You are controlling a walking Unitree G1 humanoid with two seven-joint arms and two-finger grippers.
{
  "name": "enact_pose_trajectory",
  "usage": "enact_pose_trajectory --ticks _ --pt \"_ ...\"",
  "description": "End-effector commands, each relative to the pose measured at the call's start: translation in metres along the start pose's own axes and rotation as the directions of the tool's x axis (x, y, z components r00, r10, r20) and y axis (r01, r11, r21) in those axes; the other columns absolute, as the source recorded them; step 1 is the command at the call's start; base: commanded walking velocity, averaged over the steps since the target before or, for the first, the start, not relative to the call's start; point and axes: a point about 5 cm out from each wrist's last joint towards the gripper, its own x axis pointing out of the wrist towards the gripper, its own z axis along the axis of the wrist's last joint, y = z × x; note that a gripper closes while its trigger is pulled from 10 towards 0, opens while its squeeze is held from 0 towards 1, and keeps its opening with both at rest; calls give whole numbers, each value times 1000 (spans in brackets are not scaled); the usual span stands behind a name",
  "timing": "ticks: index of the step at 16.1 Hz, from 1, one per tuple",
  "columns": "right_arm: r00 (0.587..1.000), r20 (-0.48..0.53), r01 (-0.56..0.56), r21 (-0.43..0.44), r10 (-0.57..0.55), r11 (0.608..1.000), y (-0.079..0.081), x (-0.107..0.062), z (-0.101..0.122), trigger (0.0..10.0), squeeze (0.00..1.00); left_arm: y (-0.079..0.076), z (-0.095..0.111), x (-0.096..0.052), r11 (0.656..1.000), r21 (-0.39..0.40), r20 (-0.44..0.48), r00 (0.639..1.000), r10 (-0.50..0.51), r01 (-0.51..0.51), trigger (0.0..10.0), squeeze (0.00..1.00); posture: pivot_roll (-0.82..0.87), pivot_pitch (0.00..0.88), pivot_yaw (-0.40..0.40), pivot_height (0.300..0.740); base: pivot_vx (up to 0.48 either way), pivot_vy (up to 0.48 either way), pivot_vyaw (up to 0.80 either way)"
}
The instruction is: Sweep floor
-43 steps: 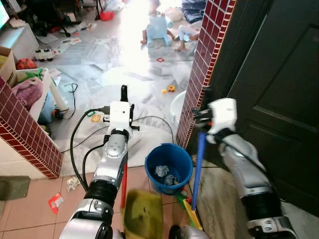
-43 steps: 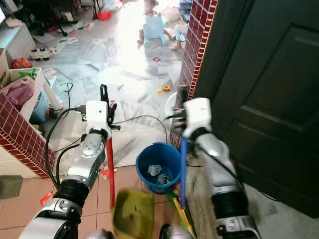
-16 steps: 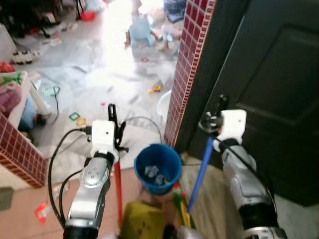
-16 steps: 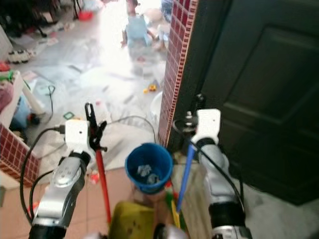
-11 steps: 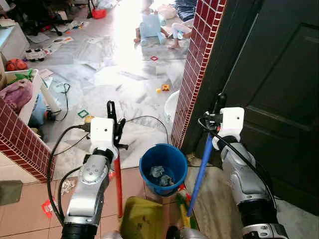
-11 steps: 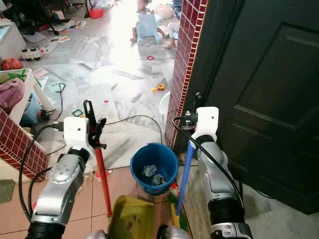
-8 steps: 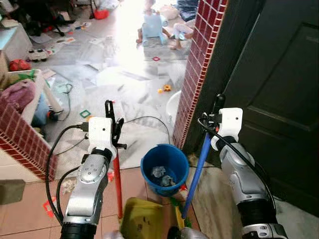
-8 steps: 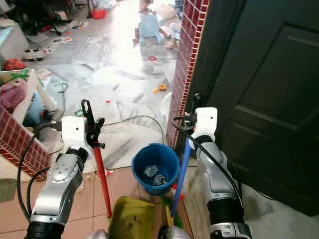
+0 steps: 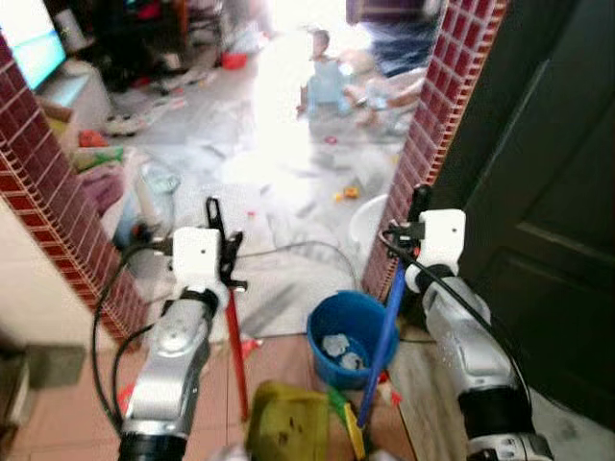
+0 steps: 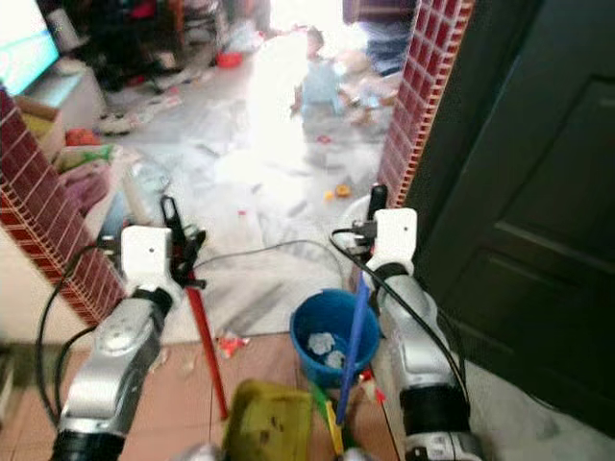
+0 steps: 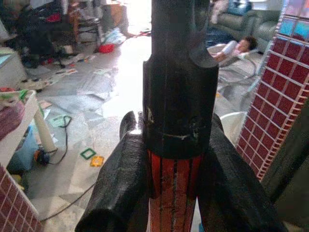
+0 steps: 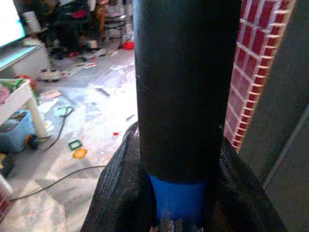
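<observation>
Door: one dark panelled door (image 9: 548, 192), on the robot's right.
Brick walls: two red-tiled wall ends, one (image 9: 437, 125) beside the door, one (image 9: 58, 202) on the left.
Floor: one floor (image 9: 288, 182), pale marble beyond, tan tiles near the robot, with scattered litter and one black cable (image 10: 269, 252).
People: two figures, one sitting and one reclining, far off in the glare; details blurred.
Bucket: one blue bucket (image 9: 348, 336) on the floor between the two handles, crumpled paper inside.
Dustpan: one yellow-green dustpan (image 9: 286, 421), at the robot's feet.
Handles: two: red handle (image 9: 235, 355) leading down beside the dustpan; blue broom handle (image 9: 380, 336) slanting down beside the bucket.
Left gripper (image 11: 171, 159): jaws closed around the red handle.
Right gripper (image 12: 178, 174): jaws closed around the blue broom handle.
</observation>
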Motion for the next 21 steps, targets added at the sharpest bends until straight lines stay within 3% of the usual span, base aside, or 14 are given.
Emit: enact_pose_trajectory --ticks 1,5,14,21 --pt "1000 25 15 1 -15 1000 -3 2 9 10000 0 -2 11 0 1000 14 38 999 -7 7 10000 0 -49 0 -18 740 0 480 0" --pt "999 19 26 -14 -26 1000 -3 1 8 10000 0 -3 12 0 1000 24 48 999 -11 10 10000 0 -51 0 -18 740 0 339 0" --pt "980 128 177 -228 -151 958 -24 2 29 10000 0 0 19 9 999 50 73 997 -13 9 10000 0 -56 0 -38 740 0 0 0" --pt "972 212 169 -325 -103 930 -28 0 45 10000 0 13 20 21 993 97 94 994 55 -64 10000 0 -70 0 -12 740 0 0 0"
